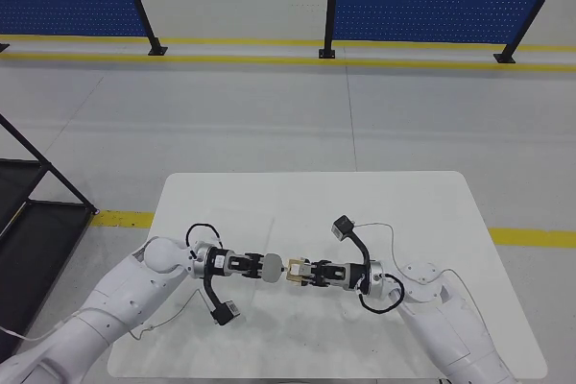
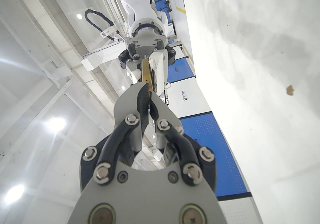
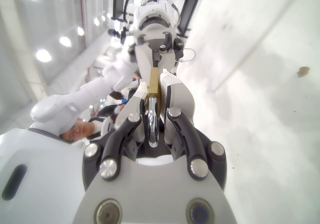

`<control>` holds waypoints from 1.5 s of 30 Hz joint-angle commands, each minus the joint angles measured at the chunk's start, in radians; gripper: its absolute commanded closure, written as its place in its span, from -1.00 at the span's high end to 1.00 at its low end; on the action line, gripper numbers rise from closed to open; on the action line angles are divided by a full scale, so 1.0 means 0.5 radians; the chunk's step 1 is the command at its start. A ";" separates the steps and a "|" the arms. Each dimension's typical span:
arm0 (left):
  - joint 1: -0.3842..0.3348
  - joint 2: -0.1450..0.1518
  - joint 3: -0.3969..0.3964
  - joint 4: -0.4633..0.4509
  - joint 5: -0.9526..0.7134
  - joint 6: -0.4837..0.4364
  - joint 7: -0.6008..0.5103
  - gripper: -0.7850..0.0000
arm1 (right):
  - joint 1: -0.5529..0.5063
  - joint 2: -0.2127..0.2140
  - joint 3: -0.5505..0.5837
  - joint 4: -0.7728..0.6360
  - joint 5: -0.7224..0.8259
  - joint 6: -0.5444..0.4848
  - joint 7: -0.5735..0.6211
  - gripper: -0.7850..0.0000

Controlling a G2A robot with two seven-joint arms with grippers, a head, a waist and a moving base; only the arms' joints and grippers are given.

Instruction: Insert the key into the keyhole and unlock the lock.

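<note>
Left gripper (image 2: 148, 97) has its black ribbed pads (image 2: 143, 103) up at the end of the brass padlock (image 2: 146, 75), which the right gripper (image 3: 153, 83) holds out toward it from the opposite side. From above, the two arms meet nose to nose in one straight line over the near half of the white table (image 1: 413, 206). The left arm enters from the robot's left and the right arm from its right, with the padlock between their tips.

The right gripper's white fingers (image 3: 176, 96) pinch the brass body on its two broad faces. The silver shackle (image 3: 153, 125) points back between those fingers toward the right wrist, while the other end of the body faces the left gripper. Padlock and both grippers hang clear of the table top.

Whether a key sits between the left pads cannot be told: they hide whatever lies between them, and no key can be made out where their tips and the end of the lock come together. A small brown speck (image 2: 290, 90) lies on the table off to one side, well apart from the lock.
</note>
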 commanded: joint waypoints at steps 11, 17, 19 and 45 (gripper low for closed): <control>-0.008 -0.008 0.013 0.002 -0.002 -0.013 0.013 -1.00 | 0.006 0.007 -0.018 -0.001 0.011 -0.006 -0.011 -1.00; -0.008 -0.008 0.010 0.001 0.012 -0.014 0.014 1.00 | 0.001 0.012 -0.017 0.003 0.014 -0.014 -0.026 -1.00; -0.003 -0.004 0.004 -0.014 0.019 -0.010 0.011 1.00 | -0.002 0.014 -0.016 0.007 0.020 -0.017 -0.032 -1.00; 0.071 0.124 -0.254 -0.007 -0.506 -1.294 0.494 1.00 | -0.022 0.022 -0.022 0.050 0.077 -0.044 -0.099 -1.00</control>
